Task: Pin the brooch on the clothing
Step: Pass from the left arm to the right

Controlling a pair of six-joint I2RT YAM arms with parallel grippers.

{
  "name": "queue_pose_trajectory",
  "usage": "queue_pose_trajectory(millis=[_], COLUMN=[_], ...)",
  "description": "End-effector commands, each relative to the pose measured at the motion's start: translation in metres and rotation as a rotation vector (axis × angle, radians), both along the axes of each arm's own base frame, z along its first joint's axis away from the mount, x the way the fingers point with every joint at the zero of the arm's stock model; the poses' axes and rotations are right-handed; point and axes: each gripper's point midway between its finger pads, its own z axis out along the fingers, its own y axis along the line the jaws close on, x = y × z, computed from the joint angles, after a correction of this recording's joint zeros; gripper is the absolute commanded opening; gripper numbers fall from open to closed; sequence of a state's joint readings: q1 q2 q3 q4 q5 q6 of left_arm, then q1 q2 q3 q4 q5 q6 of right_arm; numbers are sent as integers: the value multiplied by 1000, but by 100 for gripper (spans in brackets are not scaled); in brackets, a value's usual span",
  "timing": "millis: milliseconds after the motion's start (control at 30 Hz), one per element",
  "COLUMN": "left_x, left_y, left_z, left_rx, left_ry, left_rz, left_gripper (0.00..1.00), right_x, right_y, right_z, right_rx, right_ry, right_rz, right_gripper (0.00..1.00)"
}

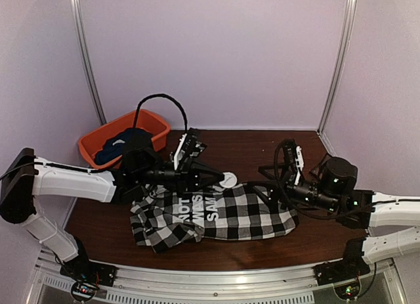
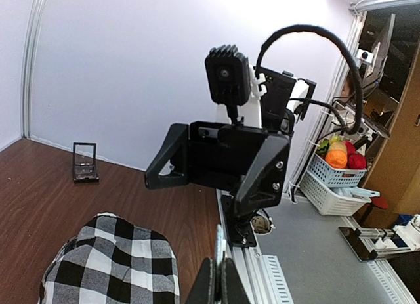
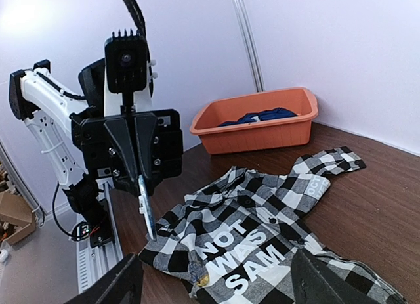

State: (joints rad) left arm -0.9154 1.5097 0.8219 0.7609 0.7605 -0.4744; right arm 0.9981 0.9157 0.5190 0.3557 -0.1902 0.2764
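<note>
One step is in hand, the approach: your left fingers (image 3: 134, 165) clench the round white brooch (image 1: 228, 180) above the black-and-white checked shirt (image 1: 246, 213), frame centre on the brown bench (image 1: 259, 146). Your right fingers (image 3: 123, 282) are spread; next, probably steady the shirt.

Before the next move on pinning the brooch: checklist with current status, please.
1. White round brooch gripped in the left arm's fingers: ok.
2. Right arm's fingers open, nothing between them: ok.
3. Black-and-white checked shirt on the brown wooden table, lettering panel up: ok.
4. Shirt lying flat: not ok, bunched along its left edge in the top view.
5. Brooch's pin open: cannot tell, seen edge-on.
6. Brooch touching the cloth: cannot tell.
</note>
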Motion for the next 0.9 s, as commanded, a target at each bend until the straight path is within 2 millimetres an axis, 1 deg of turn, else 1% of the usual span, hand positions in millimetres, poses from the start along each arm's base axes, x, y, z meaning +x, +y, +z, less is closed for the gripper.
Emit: queue_pose_trajectory(millis=[0, 167, 300, 433, 567, 633, 767, 867], left_x=[0, -2, -3, -3, -2, 0, -2, 7], left_y=[9, 10, 11, 13, 15, 16, 16, 19], left_z=[17, 22, 24, 28, 31, 30, 32, 31], left_rx=[-56, -66, -68, -80, -87, -87, -99, -95], left_ry=[-35, -42, -43, -50, -53, -50, -40, -36], left_rz=[15, 12, 7, 23, 21, 38, 19, 54], left_gripper=[0, 0, 0, 0, 0, 0, 0, 0], right_x=[10, 13, 13, 13, 22, 25, 26, 29], right_y=[-22, -37, -38, -39, -42, -41, -33, -33], right_z=[6, -4, -15, -11, -9, -12, -14, -6], right_rx=[89, 119, 80, 57, 14, 2, -11, -14], right_ry=[12, 32, 46, 16, -5, 4, 10, -3], right_rz=[-120, -181, -187, -187, -245, -253, -232, -243], right_gripper=[82, 82, 82, 82, 83, 82, 83, 83])
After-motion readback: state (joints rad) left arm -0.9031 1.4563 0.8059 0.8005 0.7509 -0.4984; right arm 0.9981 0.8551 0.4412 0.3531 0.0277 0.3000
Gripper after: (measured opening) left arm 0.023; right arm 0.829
